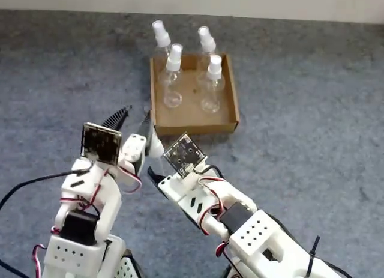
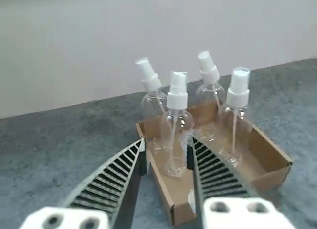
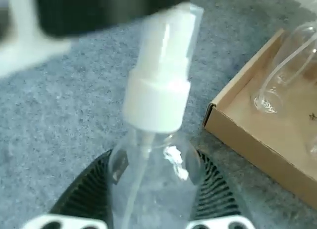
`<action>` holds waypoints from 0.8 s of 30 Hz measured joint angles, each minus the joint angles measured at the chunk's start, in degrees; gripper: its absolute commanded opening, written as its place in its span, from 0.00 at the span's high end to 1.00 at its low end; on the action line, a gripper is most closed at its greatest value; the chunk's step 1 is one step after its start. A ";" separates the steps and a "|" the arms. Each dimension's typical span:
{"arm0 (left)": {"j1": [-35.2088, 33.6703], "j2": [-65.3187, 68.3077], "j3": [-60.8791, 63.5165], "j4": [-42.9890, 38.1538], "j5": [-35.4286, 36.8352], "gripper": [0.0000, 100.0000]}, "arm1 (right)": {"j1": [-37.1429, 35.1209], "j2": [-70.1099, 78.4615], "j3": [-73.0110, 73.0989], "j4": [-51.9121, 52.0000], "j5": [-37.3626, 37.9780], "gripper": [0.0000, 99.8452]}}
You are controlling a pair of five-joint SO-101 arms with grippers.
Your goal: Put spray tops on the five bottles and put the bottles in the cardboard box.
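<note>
Right gripper (image 3: pixel 153 162) clamped on the fifth bottle (image 3: pixel 148 194), spray top (image 3: pixel 159 90) already fitted. It sits just near of the cardboard box (image 1: pixel 195 129), at its near-left corner, over the grey carpet (image 1: pixel 312 182). Left gripper (image 2: pixel 166 145) jaws apart, holding nothing, close beside it and facing the box. Other four bottles (image 1: pixel 173 80) stand capped inside the box, two by two.

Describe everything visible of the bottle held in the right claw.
The bottle is clear, plastic by its look, round-shouldered, with a white spray top fitted and a thin tube inside. The right claw grips its body from both sides, top pointing away from the wrist. It sits over grey carpet, just outside the cardboard box.
</note>
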 measured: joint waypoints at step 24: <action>0.88 -8.26 -0.09 8.88 0.00 0.89 | 2.90 0.00 0.00 0.00 0.44 1.00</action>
